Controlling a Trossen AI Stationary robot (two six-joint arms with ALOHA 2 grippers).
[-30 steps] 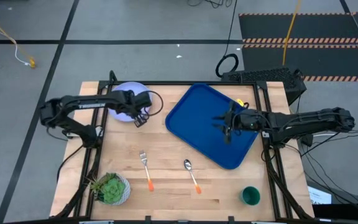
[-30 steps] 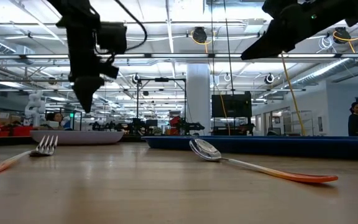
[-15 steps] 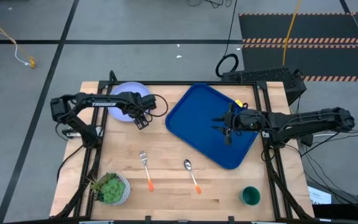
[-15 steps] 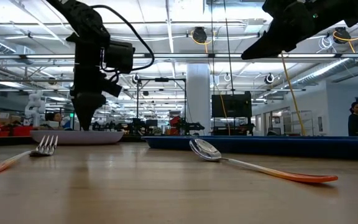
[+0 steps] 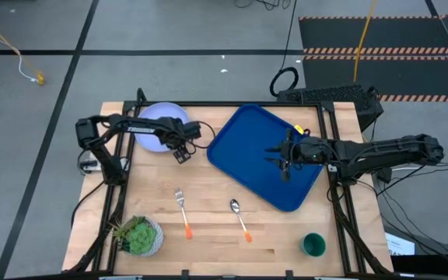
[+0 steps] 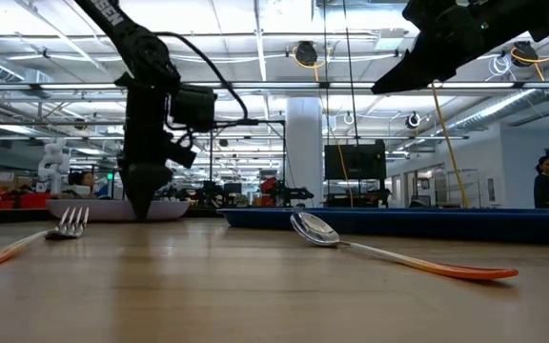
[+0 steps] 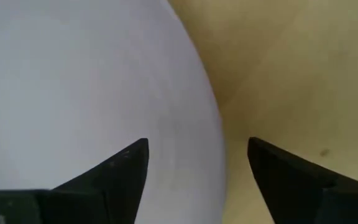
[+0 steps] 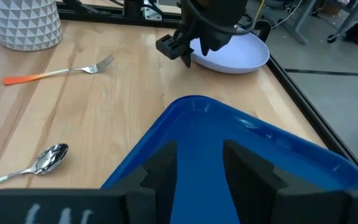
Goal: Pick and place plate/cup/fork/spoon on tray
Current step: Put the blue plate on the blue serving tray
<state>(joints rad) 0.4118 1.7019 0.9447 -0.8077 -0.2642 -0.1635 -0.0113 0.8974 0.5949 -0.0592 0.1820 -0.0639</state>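
High view: left gripper (image 5: 180, 148) now sits at the plate's (image 5: 152, 124) edge nearest the tray (image 5: 243, 159); a second ago it was over the plate's right part, and the arm's elbow has since swung further in over the table's left side. Low view: the left gripper (image 6: 145, 202) has come down from well above the plate (image 6: 112, 210) to table level, its tip at the plate's right end. Left wrist view: fingers (image 7: 120, 171) spread apart, straddling the plate's rim (image 7: 213, 124), one over the plate, the other over bare wood; nothing gripped.

Right gripper (image 5: 284, 159) hovers over the middle of the tray, unchanged across the earlier frames. Right wrist view: its fingers (image 8: 163, 165) are slightly parted with only the tray (image 8: 229, 143) floor between them, holding nothing.

Plate at the table's far left corner area, just left of the tray, not touching it. Fork (image 5: 182, 211) and spoon (image 5: 240, 218) lie side by side on the wood nearer the front edge, apart from each other, orange handles toward the front. Cup (image 5: 313, 245) stands at the front right corner. White pot with green plant (image 5: 137, 234) at front left. None of these have moved.
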